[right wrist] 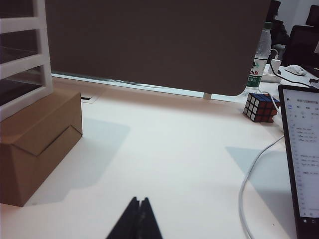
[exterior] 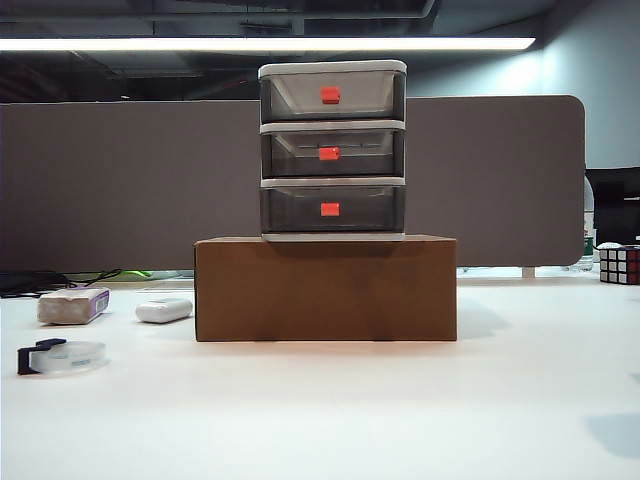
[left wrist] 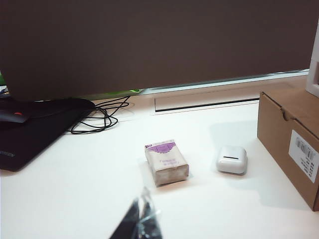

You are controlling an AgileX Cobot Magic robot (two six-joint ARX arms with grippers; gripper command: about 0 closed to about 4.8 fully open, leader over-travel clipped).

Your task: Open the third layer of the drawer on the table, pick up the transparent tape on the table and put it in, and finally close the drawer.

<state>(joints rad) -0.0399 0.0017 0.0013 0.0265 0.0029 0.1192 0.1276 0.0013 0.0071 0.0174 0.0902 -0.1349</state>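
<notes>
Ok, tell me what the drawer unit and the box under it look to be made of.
The drawer: apparently plastic, with a pale, smooth frame and smoky see-through trays, each with a red-orange tab. The cardboard box beneath: seemingly plain brown cardboard, matte, with folded flap seams and a printed label seen in the left wrist view.

Ext cam low, level, front-on to drawer point(exterior: 333, 150) on box point(exterior: 326, 288); wrist cams look across table point(exterior: 420, 400), sharing box w/ ext.

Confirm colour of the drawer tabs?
Red-orange on all three tiers of the drawer, including the third layer; clearest in the exterior view.
</notes>
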